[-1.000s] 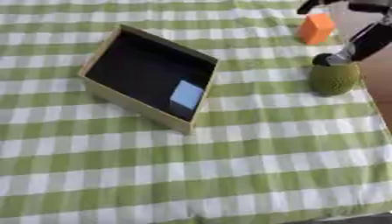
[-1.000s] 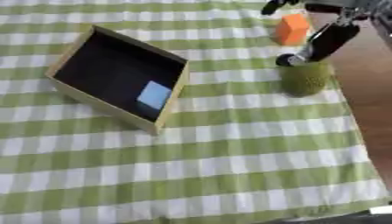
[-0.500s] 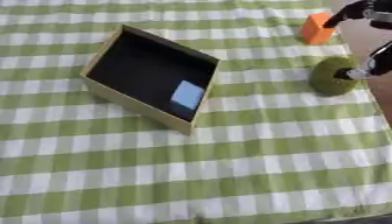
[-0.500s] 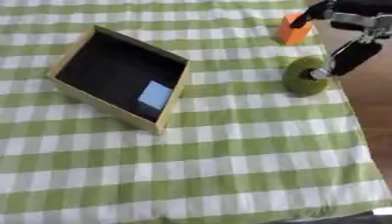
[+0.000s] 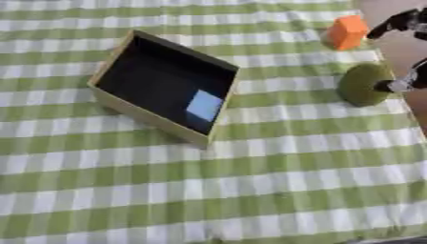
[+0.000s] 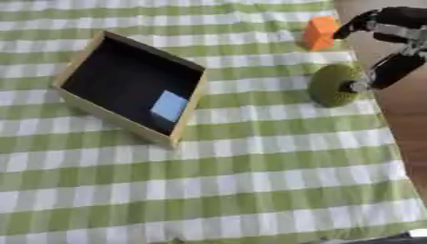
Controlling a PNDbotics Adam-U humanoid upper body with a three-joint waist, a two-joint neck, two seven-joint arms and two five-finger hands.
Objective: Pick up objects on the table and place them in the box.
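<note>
1. Work surface: you have a table covered with a green-and-white checked cloth [image 6: 250,190]; bare brown table top shows along the 3 o'clock edge.

2. Target container: the box [image 6: 75,102] sits at about 10 o'clock from the picture centre, rotated askew. It has tan walls and a dark interior. A light blue square piece [image 6: 169,106] already lies inside, near the wall facing 4 o'clock.

3. Object in hand's reach: the green round object [image 6: 333,86] rests on the cloth at 2 o'clock, close to the cloth's edge. It is olive-green, rounded and matt, with a finely textured skin.

4. Second object: the orange block [image 6: 319,32] stands at 1 o'clock, beyond the green object and apart from it.

5. Right hand [image 6: 390,69]: it enters from the 2 o'clock corner. One finger tip touches the green object's 3 o'clock side; other fingers arch above, toward the orange block. The fingers are spread and are not closed on anything.

6. Left hand: it appears in neither view.

7. Handling judgement, green object: treat it as light and fairly stiff. Its round form is likely to roll if you push it from one side only. Its textured skin should resist slipping.

8. Recommended hold: oppose the thumb and fingers across its widest part, at 3 and 9 o'clock.

9. Handling judgement, orange block: its flat faces should offer an easier pinch.
</note>
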